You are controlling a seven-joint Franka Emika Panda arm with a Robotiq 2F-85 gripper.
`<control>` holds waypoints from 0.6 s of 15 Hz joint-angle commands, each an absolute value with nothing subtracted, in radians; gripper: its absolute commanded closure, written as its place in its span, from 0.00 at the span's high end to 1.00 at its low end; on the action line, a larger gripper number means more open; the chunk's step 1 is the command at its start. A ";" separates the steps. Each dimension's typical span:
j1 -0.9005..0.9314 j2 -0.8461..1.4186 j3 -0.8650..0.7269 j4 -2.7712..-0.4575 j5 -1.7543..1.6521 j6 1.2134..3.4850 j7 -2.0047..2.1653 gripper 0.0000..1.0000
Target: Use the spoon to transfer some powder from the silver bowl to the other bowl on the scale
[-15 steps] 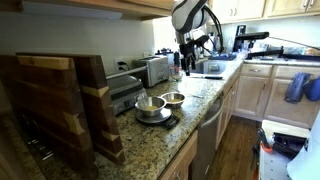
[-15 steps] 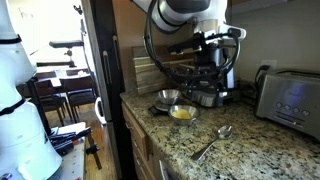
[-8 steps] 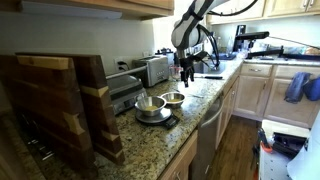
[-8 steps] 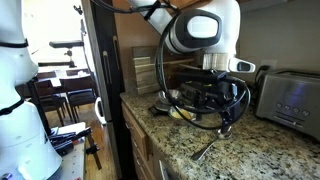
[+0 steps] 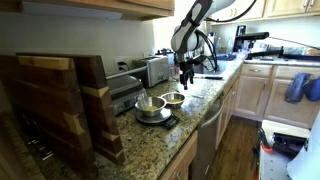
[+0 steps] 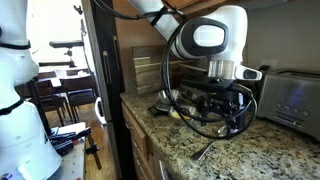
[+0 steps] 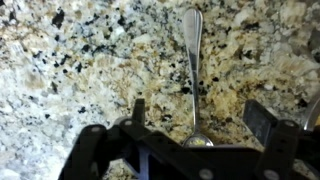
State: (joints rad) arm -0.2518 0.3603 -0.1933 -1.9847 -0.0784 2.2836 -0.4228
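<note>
Inventory, your task items:

1. Spoon (image 7: 192,60): plain metal, lies flat on speckled granite counter (image 7: 80,60). Wrist view: handle runs toward frame top, bowl end at bottom, partly hidden. In an exterior view only the handle end shows (image 6: 204,152), nr counter front edge. Touches neither bowl.
2. Silver bowl (image 5: 174,99): smaller, shiny, upright on counter, just beside scale. Yellow-brown int.
3. Powder: you can't separate it from the bowl's tint at this res.
4. Other bowl (image 5: 150,104): larger, wider, grey metal, paler int., upright, sits on scale.
5. Scale (image 5: 158,119): low, flat, black, on counter, slightly wider than its bowl.
</note>
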 commanded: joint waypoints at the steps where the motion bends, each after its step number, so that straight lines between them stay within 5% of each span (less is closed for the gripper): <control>1: -0.283 0.391 -0.158 -1.984 -0.064 2.320 -0.484 1.00; 9: -0.270 0.399 -0.106 -2.047 -0.072 2.409 -0.494 1.00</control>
